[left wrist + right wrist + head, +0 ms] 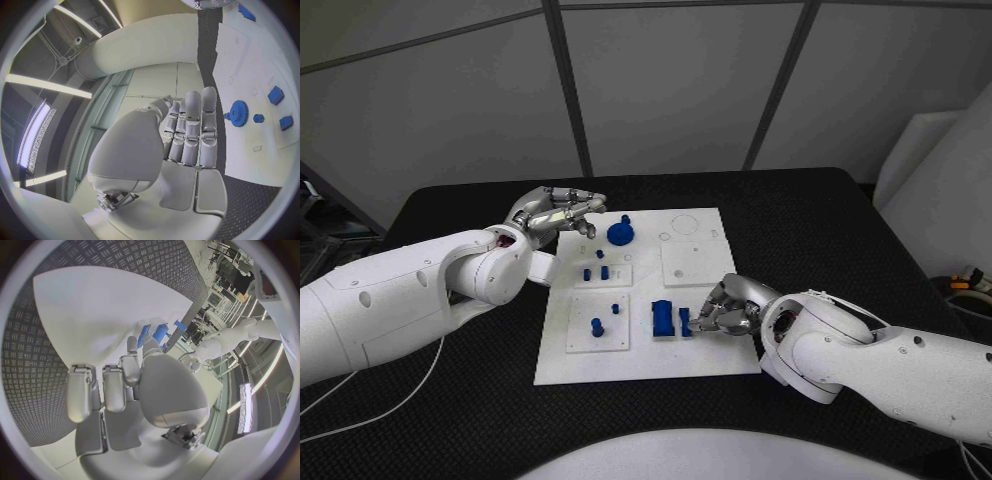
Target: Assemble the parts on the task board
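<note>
The white task board [635,355] lies in the middle of the black table. On it stand a blue gear [620,235], small blue pegs [596,271] and a wide blue block [662,318]. My right hand [726,310] rests at the board's right edge, and its fingertips are next to a narrow blue block [685,321] beside the wide one. In the right wrist view the curled fingers [128,370] reach to blue pieces [153,334]. My left hand [557,212] hovers over the board's far left corner, holding nothing. Its fingers [194,130] lie straight near the gear [237,112].
A raised white sub-plate [694,262] with a round outline beyond it takes the board's far right part. Another sub-plate [600,324] at the near left carries two blue pegs. Black table [805,230] surrounds the board. A white panel [927,150] leans at the far right.
</note>
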`<state>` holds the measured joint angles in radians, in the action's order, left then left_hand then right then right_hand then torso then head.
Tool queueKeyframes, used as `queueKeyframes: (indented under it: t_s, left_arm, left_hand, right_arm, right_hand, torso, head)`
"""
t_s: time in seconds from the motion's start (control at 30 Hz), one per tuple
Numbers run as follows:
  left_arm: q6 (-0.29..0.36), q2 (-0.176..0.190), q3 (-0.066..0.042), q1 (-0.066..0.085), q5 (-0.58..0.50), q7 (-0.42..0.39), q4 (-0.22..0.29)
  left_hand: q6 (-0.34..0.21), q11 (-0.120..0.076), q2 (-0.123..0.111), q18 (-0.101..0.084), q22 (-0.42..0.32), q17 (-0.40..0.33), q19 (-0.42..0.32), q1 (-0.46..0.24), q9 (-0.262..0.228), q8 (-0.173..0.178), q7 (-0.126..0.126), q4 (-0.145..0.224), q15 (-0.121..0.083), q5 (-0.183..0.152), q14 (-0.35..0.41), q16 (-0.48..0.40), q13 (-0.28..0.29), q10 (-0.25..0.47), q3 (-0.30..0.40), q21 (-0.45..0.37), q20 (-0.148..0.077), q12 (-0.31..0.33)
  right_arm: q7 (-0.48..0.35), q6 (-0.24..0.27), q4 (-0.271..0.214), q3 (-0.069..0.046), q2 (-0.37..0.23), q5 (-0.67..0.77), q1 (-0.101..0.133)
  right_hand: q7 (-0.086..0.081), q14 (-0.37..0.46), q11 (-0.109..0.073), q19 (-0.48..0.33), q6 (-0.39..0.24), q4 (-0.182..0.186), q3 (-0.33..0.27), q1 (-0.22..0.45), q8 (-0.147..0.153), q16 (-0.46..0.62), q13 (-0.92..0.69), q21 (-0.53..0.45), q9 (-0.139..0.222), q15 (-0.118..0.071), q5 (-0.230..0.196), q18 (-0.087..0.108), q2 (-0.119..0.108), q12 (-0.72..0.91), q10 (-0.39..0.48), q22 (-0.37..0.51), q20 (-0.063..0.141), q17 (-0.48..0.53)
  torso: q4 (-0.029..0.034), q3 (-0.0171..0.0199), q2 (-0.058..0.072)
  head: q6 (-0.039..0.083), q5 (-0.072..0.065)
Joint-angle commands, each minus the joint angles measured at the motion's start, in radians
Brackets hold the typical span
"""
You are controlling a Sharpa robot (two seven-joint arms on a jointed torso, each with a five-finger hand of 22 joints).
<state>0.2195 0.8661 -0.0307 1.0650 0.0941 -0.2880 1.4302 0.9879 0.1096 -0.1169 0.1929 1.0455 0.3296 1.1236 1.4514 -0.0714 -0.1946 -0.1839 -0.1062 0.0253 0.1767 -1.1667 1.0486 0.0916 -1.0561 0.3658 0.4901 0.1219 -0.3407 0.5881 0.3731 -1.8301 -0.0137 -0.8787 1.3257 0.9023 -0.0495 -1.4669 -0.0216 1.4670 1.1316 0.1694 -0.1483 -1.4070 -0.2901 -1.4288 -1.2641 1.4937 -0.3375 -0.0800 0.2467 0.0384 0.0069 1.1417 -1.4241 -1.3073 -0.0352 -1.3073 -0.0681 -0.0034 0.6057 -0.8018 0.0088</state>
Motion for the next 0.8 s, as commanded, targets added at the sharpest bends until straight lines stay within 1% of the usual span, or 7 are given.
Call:
queueKeyframes:
  t_s: [0.03,0.33,0.43,0.57,0.63,0.73,0.8]
  left_arm:
    - [-0.011,-0.004,-0.001,0.001,-0.002,-0.004,-0.002]
    - [-0.011,-0.012,-0.001,-0.009,-0.002,-0.006,-0.017]
    - [-0.01,-0.017,-0.001,-0.013,-0.002,-0.01,-0.029]
    - [-0.007,-0.021,-0.001,-0.019,-0.005,-0.02,-0.043]
    - [-0.006,-0.023,-0.001,-0.022,-0.019,-0.029,-0.051]
    - [-0.004,-0.025,-0.001,-0.026,-0.044,-0.051,-0.061]
    - [0.0,-0.028,-0.001,-0.03,-0.068,-0.073,-0.07]
  left_hand:
    - [-0.006,0.0,0.0,-0.012,0.001,-0.001,-0.004,-0.008,-0.002,-0.004,-0.001,0.0,0.004,-0.001,0.004,-0.006,0.001,0.006,0.006,-0.005,0.005,-0.007]
    - [-0.007,0.0,0.0,-0.012,0.001,-0.001,-0.004,-0.008,-0.002,-0.004,-0.001,0.002,0.004,-0.001,0.005,-0.006,0.001,0.006,0.007,-0.005,0.005,-0.007]
    - [-0.007,0.0,0.0,-0.012,0.001,-0.001,-0.004,-0.008,-0.002,-0.004,-0.001,0.002,0.004,-0.001,0.005,-0.006,0.001,0.006,0.007,-0.005,0.005,-0.007]
    - [-0.008,0.001,-0.001,-0.012,0.001,-0.002,-0.004,-0.012,-0.002,-0.006,-0.001,0.001,0.004,-0.002,0.005,-0.007,0.001,0.007,0.007,-0.006,0.005,-0.009]
    - [-0.009,0.001,-0.004,-0.012,0.001,-0.003,-0.006,-0.023,-0.002,-0.008,-0.002,-0.002,0.006,-0.003,0.008,-0.008,0.001,0.008,0.004,-0.008,0.007,-0.012]
    - [-0.014,0.001,-0.014,-0.014,-0.006,-0.01,-0.027,-0.046,-0.002,-0.013,-0.002,-0.009,0.011,-0.003,0.039,-0.024,0.002,0.014,-0.007,-0.024,0.012,-0.019]
    - [-0.018,0.007,-0.021,-0.017,-0.027,-0.034,-0.082,-0.06,-0.003,-0.02,-0.001,-0.011,0.02,-0.004,0.113,-0.077,-0.001,0.028,-0.018,-0.067,0.021,-0.021]
  right_arm:
    - [-0.025,0.035,-0.003,0.0,-0.001,0.046,0.001]
    - [-0.109,0.106,-0.014,0.0,-0.028,-0.024,0.002]
    - [-0.229,0.135,0.012,-0.001,-0.04,-0.159,0.015]
    - [-0.438,0.152,0.089,-0.001,-0.039,-0.403,0.047]
    - [-0.539,0.149,0.133,-0.002,-0.031,-0.537,0.061]
    - [-0.664,0.128,0.209,-0.002,-0.008,-0.71,0.082]
    - [-0.74,0.103,0.273,-0.002,0.016,-0.804,0.095]
  right_hand:
    - [0.002,-0.059,-0.005,0.031,-0.005,-0.003,-0.002,-0.004,0.005,-0.002,0.0,-0.002,-0.002,-0.007,-0.003,-0.012,-0.002,0.005,-0.003,-0.186,0.006,-0.031]
    - [-0.006,-0.051,0.001,0.006,-0.019,0.011,-0.015,0.013,0.016,0.023,0.027,-0.03,-0.002,-0.002,0.019,-0.003,-0.011,-0.036,0.014,-0.16,0.003,0.008]
    - [-0.018,-0.035,0.011,-0.039,-0.047,0.019,-0.016,0.012,0.036,0.066,0.074,-0.08,0.002,0.006,0.043,0.012,-0.007,-0.106,0.047,-0.113,-0.003,0.068]
    - [-0.039,-0.009,0.028,-0.115,-0.089,0.019,-0.006,-0.013,0.066,0.148,0.168,-0.172,0.009,0.02,0.069,0.038,0.005,-0.239,0.108,-0.03,-0.015,0.172]
    - [-0.05,0.036,0.039,-0.209,-0.112,0.013,0.005,-0.038,0.084,0.269,0.301,-0.29,0.014,0.029,0.077,0.068,0.012,-0.427,0.198,0.074,-0.024,0.316]
    - [-0.075,0.179,0.06,-0.455,-0.145,0.008,0.027,-0.081,0.11,0.605,0.437,-0.617,0.025,0.051,0.068,0.135,0.019,-0.611,0.314,0.348,-0.042,0.663]
    - [-0.091,0.242,0.081,-0.519,-0.157,0.013,0.042,-0.107,0.125,0.726,0.519,-0.728,0.036,0.074,0.055,0.138,0.022,-0.702,0.368,0.424,-0.06,0.718]
  torso:
    - [-0.0033,0.0001,-0.003]
    - [-0.0091,-0.0026,-0.021]
    - [-0.0131,-0.0071,-0.033]
    - [-0.0183,-0.0118,-0.049]
    - [-0.0196,-0.0145,-0.058]
    - [-0.0222,-0.0178,-0.069]
    - [-0.0254,-0.0191,-0.076]
  head:
    - [0.006,-0.002]
    - [0.014,-0.005]
    - [0.02,-0.006]
    - [0.028,0.0]
    - [0.032,0.001]
    - [0.042,0.004]
    - [0.051,0.007]
